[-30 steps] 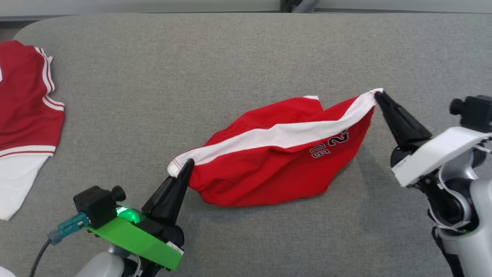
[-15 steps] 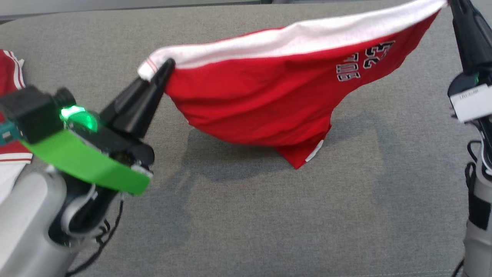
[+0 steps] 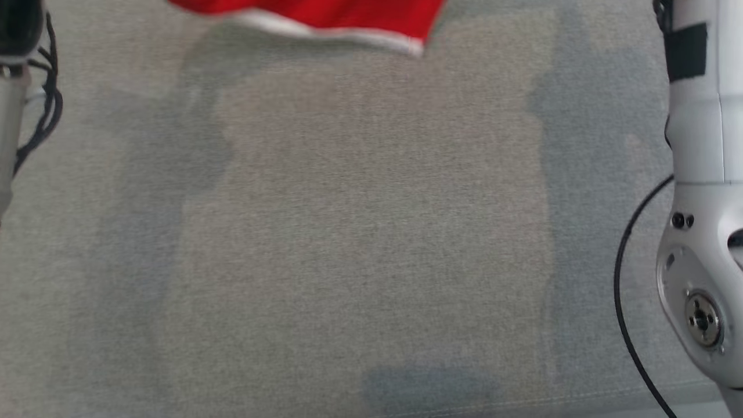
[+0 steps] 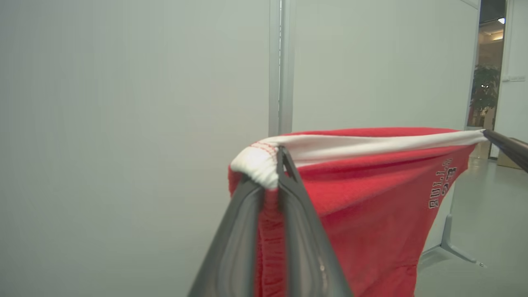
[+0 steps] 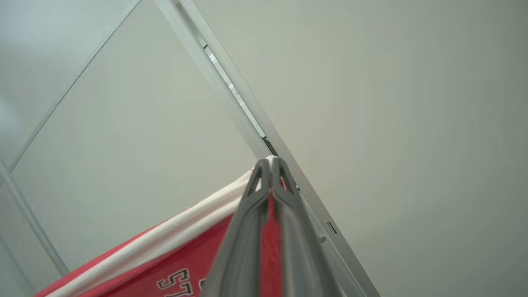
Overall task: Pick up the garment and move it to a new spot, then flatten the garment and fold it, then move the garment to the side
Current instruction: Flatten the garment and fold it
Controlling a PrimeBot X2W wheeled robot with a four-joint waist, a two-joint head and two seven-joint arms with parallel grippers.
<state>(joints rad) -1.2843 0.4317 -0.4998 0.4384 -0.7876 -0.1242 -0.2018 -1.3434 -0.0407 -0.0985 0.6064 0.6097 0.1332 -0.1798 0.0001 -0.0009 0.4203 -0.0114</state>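
The garment is a pair of red shorts with a white side stripe and black-and-white lettering. Its lower hem point(image 3: 325, 17) hangs at the top edge of the head view, lifted off the grey surface point(image 3: 371, 232). In the left wrist view my left gripper point(image 4: 277, 165) is shut on the waist end of the white side stripe, and the shorts point(image 4: 371, 194) hang stretched to the right, where my right gripper's dark fingers point(image 4: 505, 146) hold the other end. In the right wrist view my right gripper point(image 5: 270, 163) is shut on the leg end of that stripe, red cloth point(image 5: 165, 264) hanging below.
My pale right forearm point(image 3: 696, 174) with a black cable rises along the right edge of the head view, and my left arm point(image 3: 11, 98) with dark cables stands at the left edge. Pale wall panels point(image 4: 123, 123) lie behind the lifted shorts.
Both grippers have raised the shorts high, out of the top of the head view. The head camera has also shifted, so the second red garment at the left has left the picture.
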